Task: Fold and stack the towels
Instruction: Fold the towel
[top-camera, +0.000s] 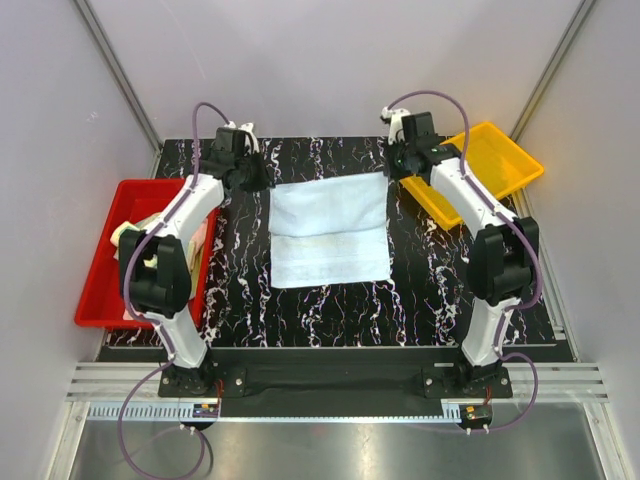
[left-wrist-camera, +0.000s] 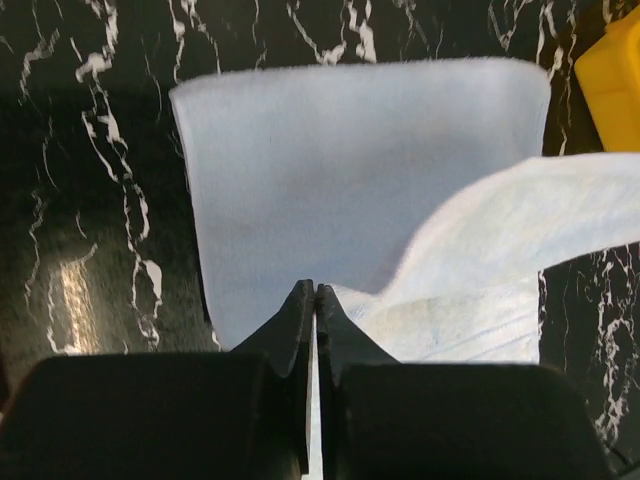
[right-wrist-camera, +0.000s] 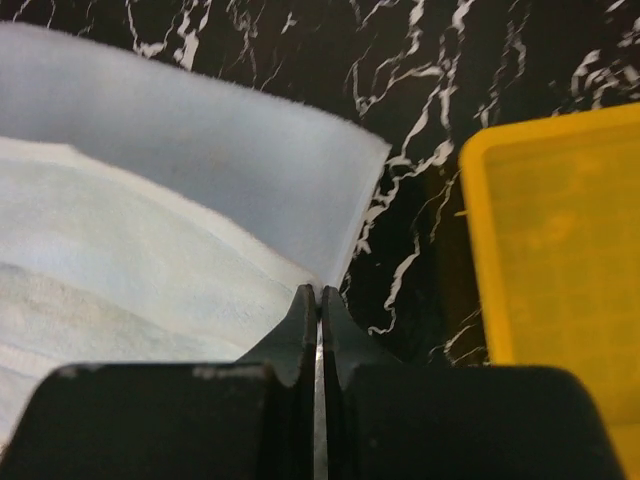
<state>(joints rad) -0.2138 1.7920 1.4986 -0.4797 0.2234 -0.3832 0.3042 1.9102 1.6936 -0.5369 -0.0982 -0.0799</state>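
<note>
Two arms reach toward the far side of a black marbled table (top-camera: 420, 290).

Top view: a light blue towel (top-camera: 330, 235) lies spread at the table's centre, between the arms. The left gripper (top-camera: 252, 172) sits at its far left corner and the right gripper (top-camera: 402, 165) at its far right corner. A red tray (top-camera: 95, 290) stands at the table's left edge, partly under the left arm, and holds other towels (top-camera: 135, 232) in pale yellow-green and peach. A yellow tray (top-camera: 505, 150) lies at an angle at the far right, just beside the right gripper.

Left wrist view: the two black fingers (left-wrist-camera: 285, 325) are pressed together, clamped on a corner of the towel. From the tips a raised band of cloth runs off to the right, above the flat part resting on the table. A corner of the yellow tray shows at the upper right.

Right wrist view: the fingers are likewise pressed together, pinching the towel's corner at their tips. The cloth spreads away to the left, a paler layer lying over a smoother blue one. The yellow tray lies to the right, apart from the towel, with bare table between.
</note>
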